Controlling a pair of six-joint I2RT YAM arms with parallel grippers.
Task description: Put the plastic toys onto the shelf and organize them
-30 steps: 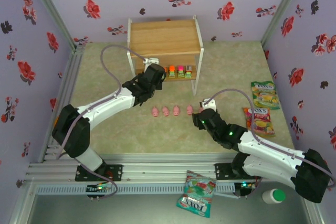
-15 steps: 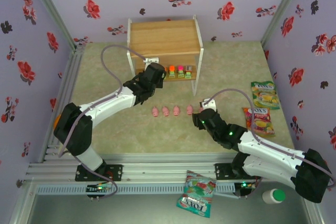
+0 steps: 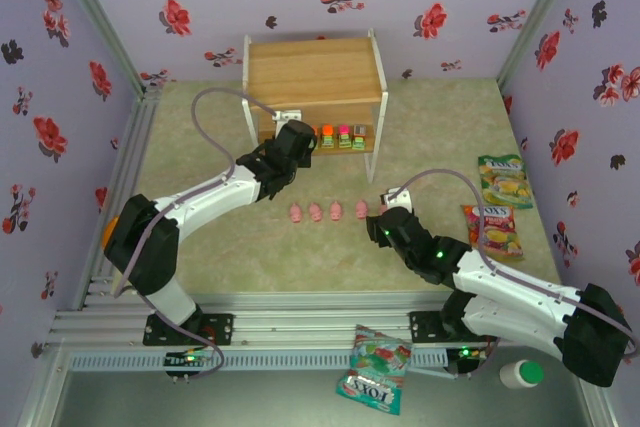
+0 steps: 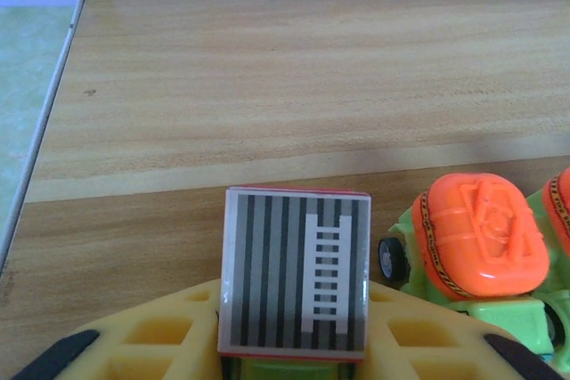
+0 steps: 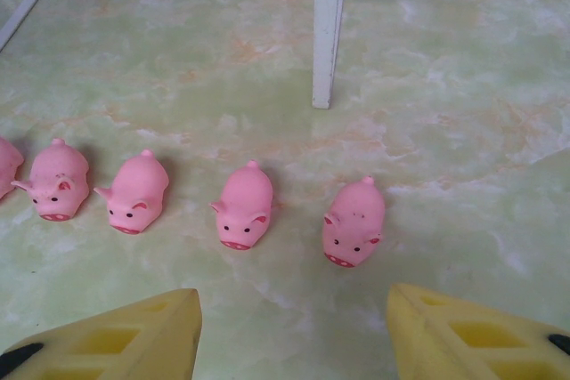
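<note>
The left gripper (image 4: pixel 294 353) has barely moved, pinching the grey striped toy (image 4: pixel 296 269) on the shelf's (image 4: pixel 267 86) low board, at nine o'clock of the orange toy (image 4: pixel 481 233), nearly placed I think, while the right gripper's (image 5: pixel 292 313) jaws hang wide above the pigs (image 5: pixel 245 206).

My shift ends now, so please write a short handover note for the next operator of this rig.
Left fingers: shut on the grey-topped toy, at the shelf's lower board, beside the orange-topped toy.
Right fingers: open, above the pink pigs.
Done: other blocky toys stand on that board.
Left: release the grey one, then move the pigs from the mat to the shelf.
</note>
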